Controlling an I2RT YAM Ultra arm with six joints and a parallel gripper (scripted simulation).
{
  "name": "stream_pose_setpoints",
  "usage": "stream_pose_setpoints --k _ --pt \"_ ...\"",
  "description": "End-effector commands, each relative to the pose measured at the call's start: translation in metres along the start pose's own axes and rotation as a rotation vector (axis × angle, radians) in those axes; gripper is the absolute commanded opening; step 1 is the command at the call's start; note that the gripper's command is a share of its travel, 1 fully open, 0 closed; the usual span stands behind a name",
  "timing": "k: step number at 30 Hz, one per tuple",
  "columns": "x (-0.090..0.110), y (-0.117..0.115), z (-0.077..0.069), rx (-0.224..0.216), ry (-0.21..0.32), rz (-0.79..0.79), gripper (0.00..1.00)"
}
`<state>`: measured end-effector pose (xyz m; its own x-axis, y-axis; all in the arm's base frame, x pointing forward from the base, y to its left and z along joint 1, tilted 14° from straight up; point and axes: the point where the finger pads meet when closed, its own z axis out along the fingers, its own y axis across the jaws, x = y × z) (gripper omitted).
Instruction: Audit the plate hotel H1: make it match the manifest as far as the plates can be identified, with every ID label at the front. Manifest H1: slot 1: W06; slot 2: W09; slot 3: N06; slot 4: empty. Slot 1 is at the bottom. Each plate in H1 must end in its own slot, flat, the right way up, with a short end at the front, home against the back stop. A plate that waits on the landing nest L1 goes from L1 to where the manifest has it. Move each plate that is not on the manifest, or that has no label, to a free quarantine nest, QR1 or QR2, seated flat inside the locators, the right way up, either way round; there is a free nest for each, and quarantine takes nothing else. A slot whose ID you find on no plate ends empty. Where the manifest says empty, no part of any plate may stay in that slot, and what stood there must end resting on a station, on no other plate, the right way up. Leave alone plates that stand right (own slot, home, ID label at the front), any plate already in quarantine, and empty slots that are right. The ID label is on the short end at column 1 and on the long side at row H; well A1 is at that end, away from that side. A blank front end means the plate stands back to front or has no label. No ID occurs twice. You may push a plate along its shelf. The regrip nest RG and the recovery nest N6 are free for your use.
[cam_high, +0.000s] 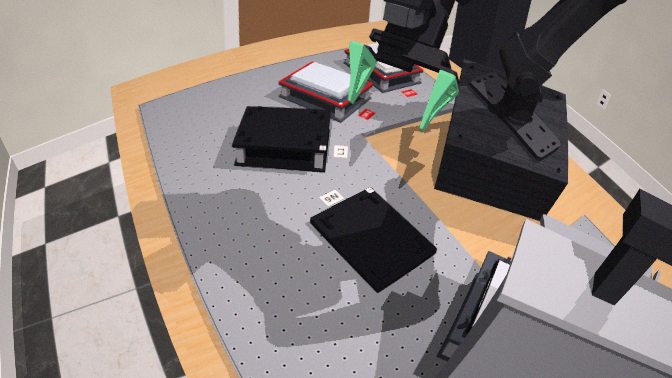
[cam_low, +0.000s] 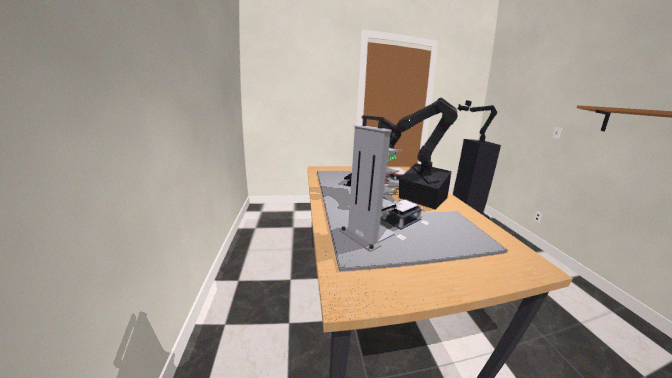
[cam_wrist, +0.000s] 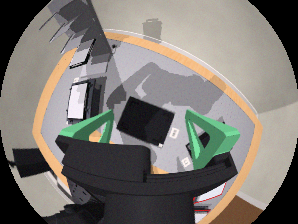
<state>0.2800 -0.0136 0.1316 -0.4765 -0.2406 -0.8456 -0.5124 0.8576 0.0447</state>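
My gripper (cam_high: 400, 85) has green fingers. It is open and empty, and it hangs high above the middle of the table, near the N6 nest. The nearer quarantine nest (cam_high: 325, 82) holds a white plate. The farther one (cam_high: 395, 70) also holds a white plate and is partly hidden by my wrist. The landing nest L1 (cam_high: 282, 132) is a black raised block with no plate on it. The plate hotel H1 (cam_high: 575, 310) fills the lower right; its slots are hidden here. In the exterior view it is a grey tower (cam_low: 368, 187) seen from behind. In the wrist view the fingers frame the black N6 nest (cam_wrist: 145, 119).
The flat black recovery nest N6 (cam_high: 372, 237) lies mid-mat with its label (cam_high: 332, 198). The black arm base block (cam_high: 500, 145) stands right of my gripper. A nest with a white plate (cam_low: 402, 210) sits beside the hotel. A black post (cam_high: 632, 245) rises at the right edge.
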Motion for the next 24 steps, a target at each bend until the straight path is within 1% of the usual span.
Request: stream_pose_setpoints --k 1,23,24 --pt "-0.0166 -0.0040 -0.0061 0.013 -0.038 -0.036 1.00" --pt "-0.0166 -0.0040 -0.0061 0.013 -0.038 -0.036 1.00" --pt "-0.0169 -0.0034 -0.0098 0.015 -0.034 -0.032 1.00"
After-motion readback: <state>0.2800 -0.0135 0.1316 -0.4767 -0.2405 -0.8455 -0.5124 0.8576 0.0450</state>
